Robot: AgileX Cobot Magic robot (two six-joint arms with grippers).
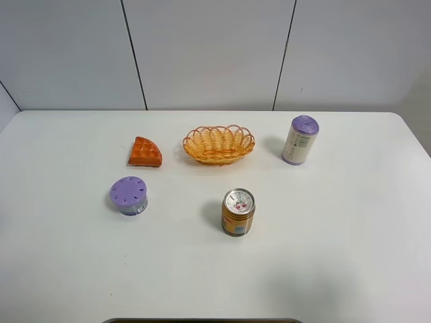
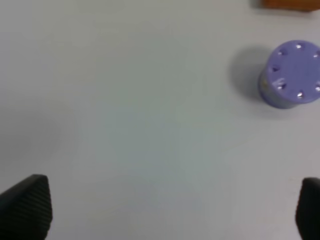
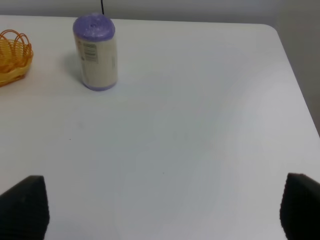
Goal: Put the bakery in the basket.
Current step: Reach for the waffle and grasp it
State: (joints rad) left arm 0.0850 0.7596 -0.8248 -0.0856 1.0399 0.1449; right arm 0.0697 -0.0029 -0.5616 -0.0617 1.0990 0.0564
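The bakery (image 1: 145, 153), an orange-brown waffle wedge, lies on the white table left of the basket (image 1: 219, 156), a small gap between them. The basket is an empty orange-yellow wicker oval at the back middle. Neither arm shows in the exterior high view. In the left wrist view my left gripper (image 2: 165, 210) is open and empty over bare table, with only a sliver of the bakery (image 2: 290, 4) at the frame's edge. In the right wrist view my right gripper (image 3: 160, 210) is open and empty, with the basket's end (image 3: 12, 60) far off.
A squat purple-lidded tub (image 1: 129, 195) stands in front of the bakery and also shows in the left wrist view (image 2: 292, 75). An orange-gold drink can (image 1: 238, 212) stands front of the basket. A tall white cylinder with a purple cap (image 1: 300, 140) stands right of the basket, also in the right wrist view (image 3: 96, 52).
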